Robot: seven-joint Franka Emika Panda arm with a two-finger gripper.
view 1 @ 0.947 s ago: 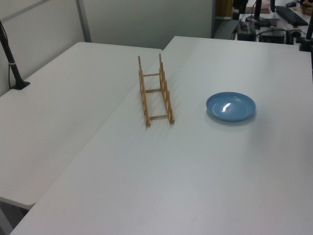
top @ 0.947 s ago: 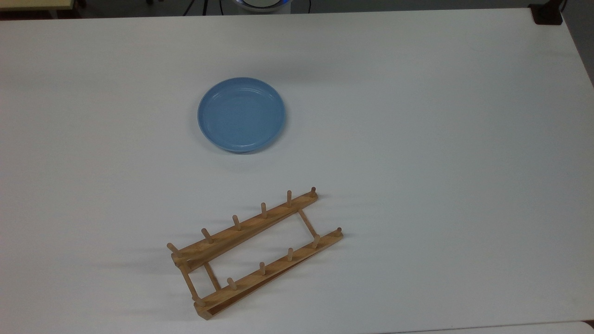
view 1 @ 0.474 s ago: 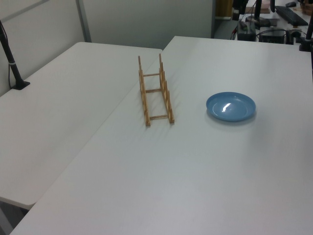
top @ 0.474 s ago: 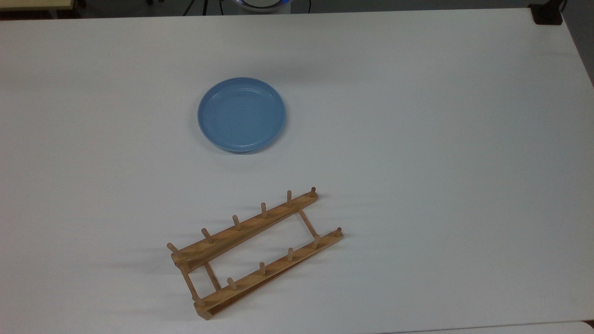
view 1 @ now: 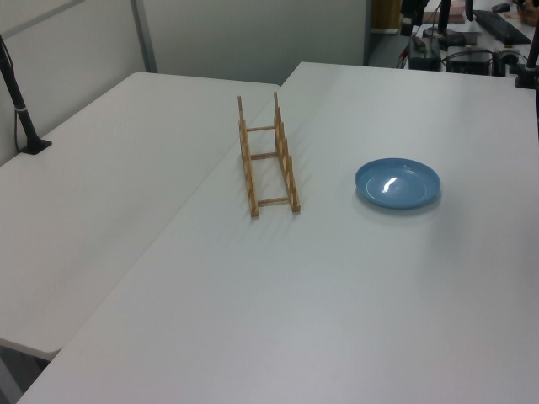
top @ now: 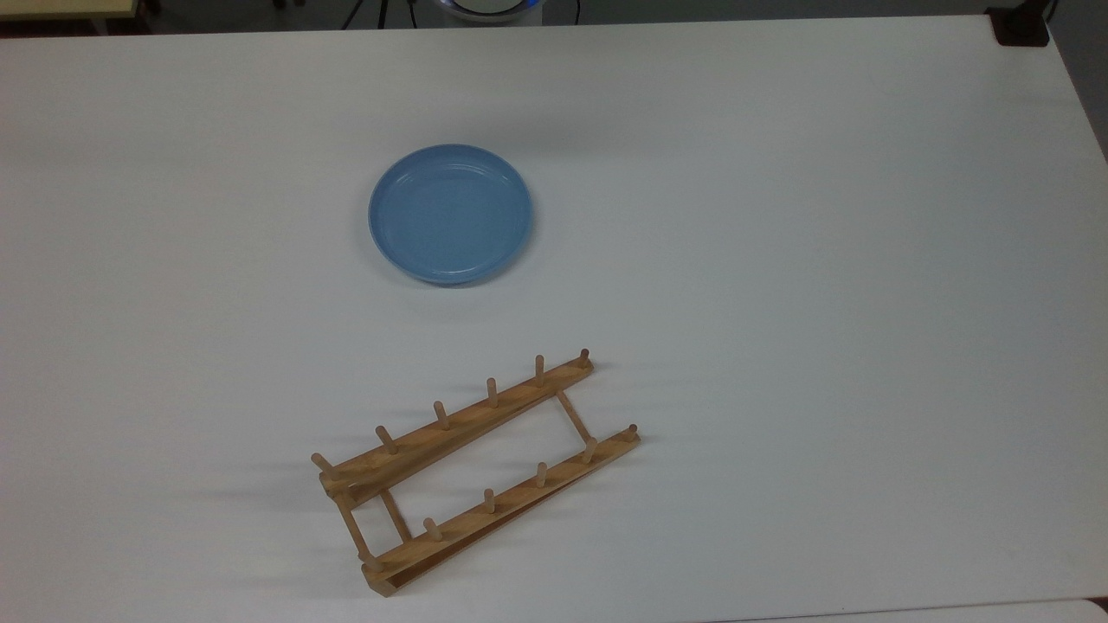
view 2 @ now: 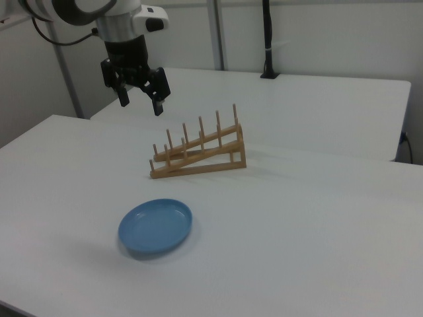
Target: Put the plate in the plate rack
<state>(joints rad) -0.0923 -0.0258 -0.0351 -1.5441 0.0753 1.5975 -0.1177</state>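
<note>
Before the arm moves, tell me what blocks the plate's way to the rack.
Nothing visible does. The plate lies flat on the bare white table, apart from the plate rack, whose peg slots hold nothing. The open gripper hangs above the table, off the plate.

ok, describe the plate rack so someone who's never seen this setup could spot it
On the white table, look toward the top view's lower middle, below the blue plate and apart from it. The plate rack lies there at a slant: two long light-wood rails joined by thin crossbars. Its rows of short upright pegs set it apart from the flat, round plate.
</note>
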